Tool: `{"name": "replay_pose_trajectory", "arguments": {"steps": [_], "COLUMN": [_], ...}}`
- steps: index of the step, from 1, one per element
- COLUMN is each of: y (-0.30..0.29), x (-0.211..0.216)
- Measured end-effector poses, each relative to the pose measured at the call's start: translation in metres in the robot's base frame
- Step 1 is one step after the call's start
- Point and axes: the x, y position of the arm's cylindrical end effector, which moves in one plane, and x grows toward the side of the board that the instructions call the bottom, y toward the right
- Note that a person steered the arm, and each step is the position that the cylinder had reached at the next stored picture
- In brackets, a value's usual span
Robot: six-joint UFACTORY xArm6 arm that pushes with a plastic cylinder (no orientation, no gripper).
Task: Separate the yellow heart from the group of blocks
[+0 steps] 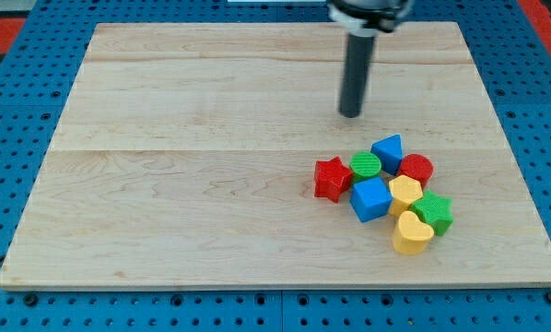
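Yellow heart (412, 232) at cluster's bottom edge, touching green block (434, 213) – light, rigid, slides easily. Tip (351, 114) above cluster, apart; tool jawless, grips nothing – push from top side.

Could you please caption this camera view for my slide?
My tip sits above a tight block cluster, the yellow heart at its bottom edge.

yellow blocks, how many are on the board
2. The yellow heart sits at the cluster's bottom edge; the other yellow block is just above it, right of the blue cube. None seems hidden.
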Motion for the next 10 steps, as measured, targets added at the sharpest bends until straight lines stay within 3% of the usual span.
{"name": "replay_pose_trajectory", "arguments": {"steps": [1,2,4,7,9,10], "y": [0.1,0.178,0.176,-0.017,-0.14,-0.171], "x": [0.015,0.062,0.178,0.195,0.16,0.135]}}
